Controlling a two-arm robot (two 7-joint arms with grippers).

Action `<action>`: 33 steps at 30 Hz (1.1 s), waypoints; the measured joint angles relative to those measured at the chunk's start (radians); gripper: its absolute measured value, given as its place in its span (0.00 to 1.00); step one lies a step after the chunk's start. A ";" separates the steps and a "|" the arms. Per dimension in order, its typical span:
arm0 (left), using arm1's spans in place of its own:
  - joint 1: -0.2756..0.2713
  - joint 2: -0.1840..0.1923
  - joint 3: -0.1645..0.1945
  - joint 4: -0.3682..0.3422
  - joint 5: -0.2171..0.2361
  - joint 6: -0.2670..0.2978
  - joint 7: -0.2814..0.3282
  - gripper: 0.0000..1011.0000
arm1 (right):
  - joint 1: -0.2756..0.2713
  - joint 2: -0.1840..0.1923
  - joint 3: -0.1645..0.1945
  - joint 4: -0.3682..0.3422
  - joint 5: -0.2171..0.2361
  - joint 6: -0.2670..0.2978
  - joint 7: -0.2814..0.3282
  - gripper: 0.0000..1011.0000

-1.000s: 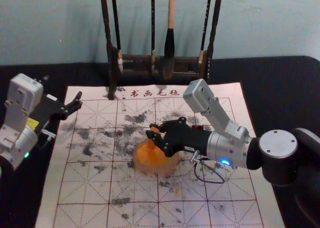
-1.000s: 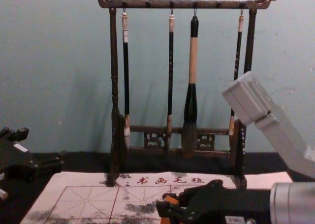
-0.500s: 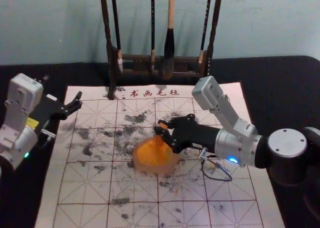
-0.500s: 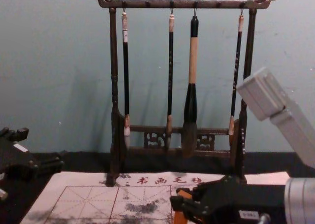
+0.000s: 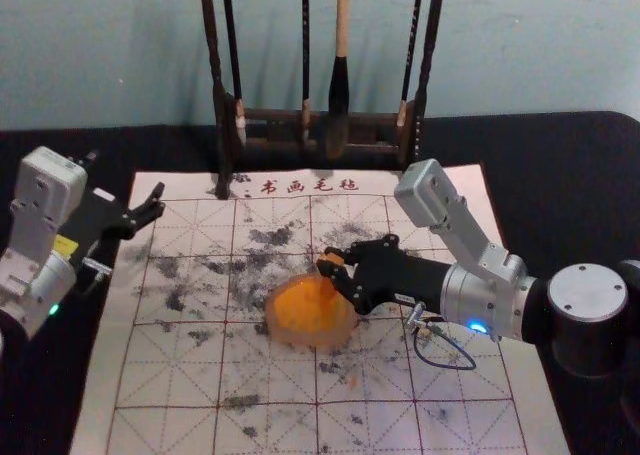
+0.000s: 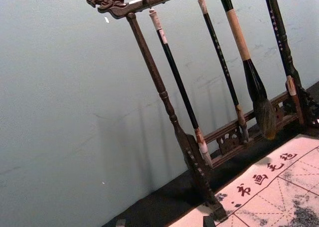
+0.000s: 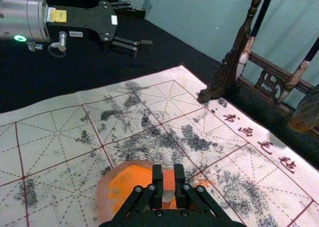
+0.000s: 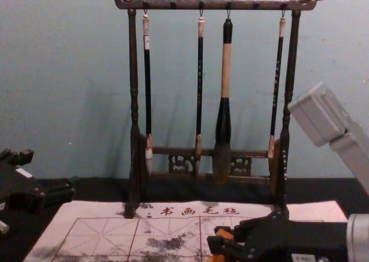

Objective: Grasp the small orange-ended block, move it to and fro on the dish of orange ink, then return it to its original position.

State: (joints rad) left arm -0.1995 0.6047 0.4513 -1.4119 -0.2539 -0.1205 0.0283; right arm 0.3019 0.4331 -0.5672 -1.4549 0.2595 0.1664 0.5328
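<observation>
"Block point(image 7: 169, 180), small and orange-ended, has just travelled toward the robot's right, from over the middle of the ink dish point(image 5: 310, 340) to its right-hand side. What's that worth?"

"One sweep of the to-and-fro, I'd judge, carried by the right gripper point(image 5: 328, 259). A stroke back across the orange ink point(image 5: 298, 307) may well come next, and the return to its place is still to do."

"And the pincer itself?"

"Pinching the block, one finger against each side. It sits upright between the tips, its upper end showing there and the rest reaching down toward the dish. Whether the lower end touches the ink, I can't tell."

"Any risk?"

"Going further right could drag it over the rim."

"Left gripper point(image 7: 145, 27)?"

"Parked beyond the felt mat's point(image 5: 120, 375) left edge, fingers spread, holding nothing."
</observation>
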 joint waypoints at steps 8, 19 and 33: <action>0.000 0.000 0.000 0.000 0.000 0.000 0.000 0.99 | -0.014 0.011 0.004 -0.024 0.011 0.004 0.006 0.13; 0.000 0.000 0.000 0.000 0.000 0.000 0.000 0.99 | -0.024 0.021 -0.008 -0.041 0.014 0.009 0.016 0.13; 0.000 0.000 0.000 0.000 0.000 0.000 0.000 0.99 | -0.030 0.016 -0.023 -0.052 0.027 0.011 0.025 0.13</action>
State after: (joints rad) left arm -0.1995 0.6047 0.4514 -1.4119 -0.2539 -0.1205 0.0283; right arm 0.2719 0.4490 -0.5899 -1.5067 0.2868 0.1775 0.5574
